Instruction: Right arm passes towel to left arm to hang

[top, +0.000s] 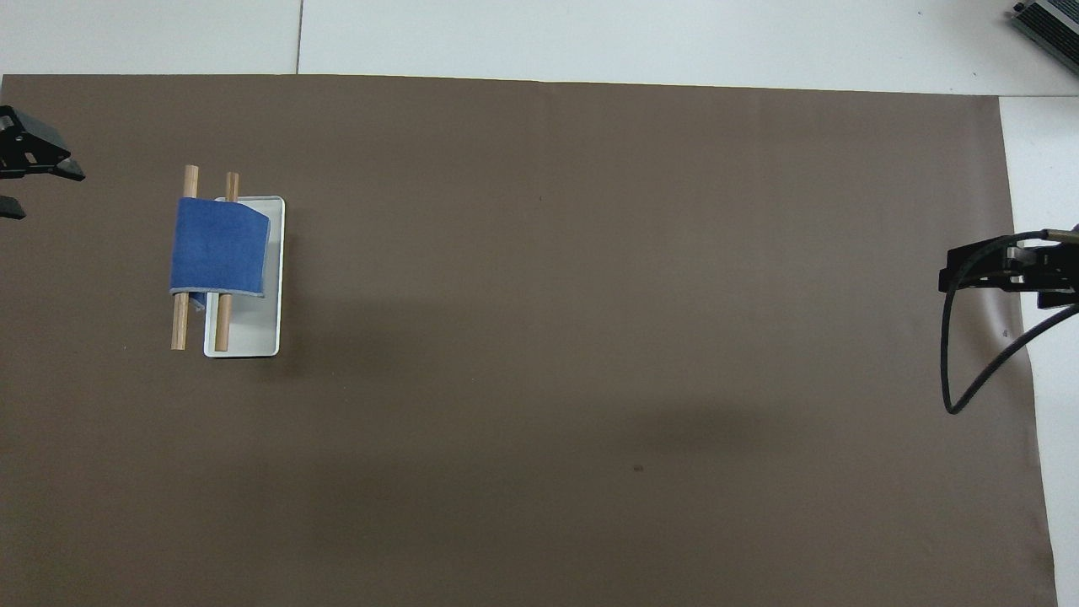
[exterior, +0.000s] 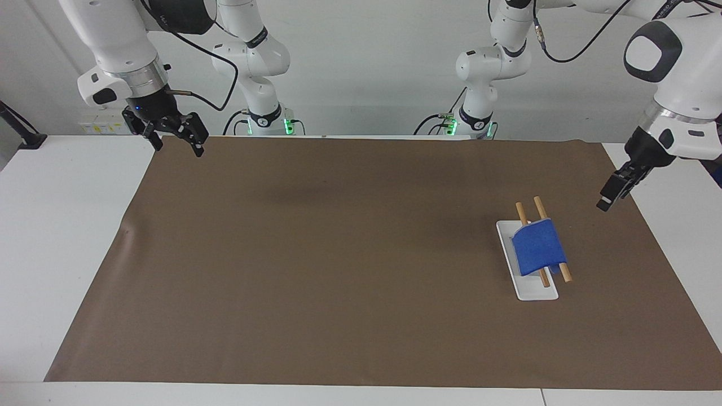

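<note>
The blue towel (exterior: 538, 248) hangs folded over two wooden rods (exterior: 522, 214) of a small rack with a white base (exterior: 533, 290), toward the left arm's end of the table. It also shows in the overhead view (top: 219, 247). My left gripper (exterior: 606, 200) is open and empty, raised over the mat's edge beside the rack and clear of the towel; the overhead view cuts it at the frame's edge (top: 46, 192). My right gripper (exterior: 177, 144) is open and empty, up over the mat's corner at the right arm's end (top: 957, 274).
A brown mat (exterior: 338, 254) covers most of the white table (exterior: 67, 237). The right arm's black cable (top: 952, 371) loops down beside its wrist. A grey device (top: 1049, 21) lies at the table's corner farthest from the robots.
</note>
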`<control>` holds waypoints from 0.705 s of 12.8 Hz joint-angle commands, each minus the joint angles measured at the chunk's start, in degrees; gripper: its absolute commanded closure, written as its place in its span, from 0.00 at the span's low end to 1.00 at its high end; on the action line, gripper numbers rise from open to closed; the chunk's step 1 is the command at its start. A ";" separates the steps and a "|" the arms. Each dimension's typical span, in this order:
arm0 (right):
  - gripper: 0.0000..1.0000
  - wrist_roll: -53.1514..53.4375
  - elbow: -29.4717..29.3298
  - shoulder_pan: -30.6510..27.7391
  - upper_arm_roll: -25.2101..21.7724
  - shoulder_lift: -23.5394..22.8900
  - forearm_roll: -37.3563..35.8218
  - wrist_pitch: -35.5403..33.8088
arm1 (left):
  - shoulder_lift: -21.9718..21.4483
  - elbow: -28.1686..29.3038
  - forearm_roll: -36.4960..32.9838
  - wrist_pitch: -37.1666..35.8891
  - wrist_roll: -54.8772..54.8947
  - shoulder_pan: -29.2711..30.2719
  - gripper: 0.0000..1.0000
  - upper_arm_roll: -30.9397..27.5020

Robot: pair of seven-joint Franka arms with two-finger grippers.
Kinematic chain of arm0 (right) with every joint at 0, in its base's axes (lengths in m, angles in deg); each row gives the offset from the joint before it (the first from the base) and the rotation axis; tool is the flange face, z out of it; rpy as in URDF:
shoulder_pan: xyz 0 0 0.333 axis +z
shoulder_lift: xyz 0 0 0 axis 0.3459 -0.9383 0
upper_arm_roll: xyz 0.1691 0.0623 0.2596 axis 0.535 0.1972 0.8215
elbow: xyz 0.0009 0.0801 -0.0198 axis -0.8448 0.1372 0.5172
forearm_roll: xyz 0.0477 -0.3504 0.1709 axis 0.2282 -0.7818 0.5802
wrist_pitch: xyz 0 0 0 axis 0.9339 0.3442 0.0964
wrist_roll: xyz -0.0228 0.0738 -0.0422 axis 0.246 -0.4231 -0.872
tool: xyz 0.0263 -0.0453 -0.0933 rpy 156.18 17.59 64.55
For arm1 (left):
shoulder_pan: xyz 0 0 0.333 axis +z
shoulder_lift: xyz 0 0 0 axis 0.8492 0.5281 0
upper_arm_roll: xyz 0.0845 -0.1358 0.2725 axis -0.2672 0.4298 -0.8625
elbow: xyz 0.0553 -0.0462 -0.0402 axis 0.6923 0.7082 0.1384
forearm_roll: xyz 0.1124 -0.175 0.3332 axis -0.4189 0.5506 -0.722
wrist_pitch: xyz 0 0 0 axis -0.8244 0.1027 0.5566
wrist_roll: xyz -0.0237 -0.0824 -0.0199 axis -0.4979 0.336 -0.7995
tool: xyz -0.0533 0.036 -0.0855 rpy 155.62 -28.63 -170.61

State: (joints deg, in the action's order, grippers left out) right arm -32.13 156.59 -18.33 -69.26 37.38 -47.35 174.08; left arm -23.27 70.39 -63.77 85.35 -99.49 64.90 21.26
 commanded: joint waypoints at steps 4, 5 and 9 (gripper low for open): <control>0.00 -0.92 0.26 0.03 -0.42 0.37 1.05 -0.83 | -4.31 -1.44 -2.38 -13.94 19.54 -0.10 0.26 -0.02; 0.00 -0.92 0.26 0.03 -0.33 0.37 1.05 -0.91 | -5.19 -0.56 -3.35 -14.92 20.96 -0.10 0.26 -0.03; 0.00 -0.92 0.26 0.03 -0.42 0.37 1.05 -0.91 | -7.30 3.22 -4.76 -14.92 24.58 0.34 0.26 -0.11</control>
State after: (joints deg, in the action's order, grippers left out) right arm -32.13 156.60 -18.33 -69.26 37.38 -47.35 173.98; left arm -28.43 70.83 -66.69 70.87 -76.84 65.11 21.20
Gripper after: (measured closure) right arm 0.000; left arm 0.256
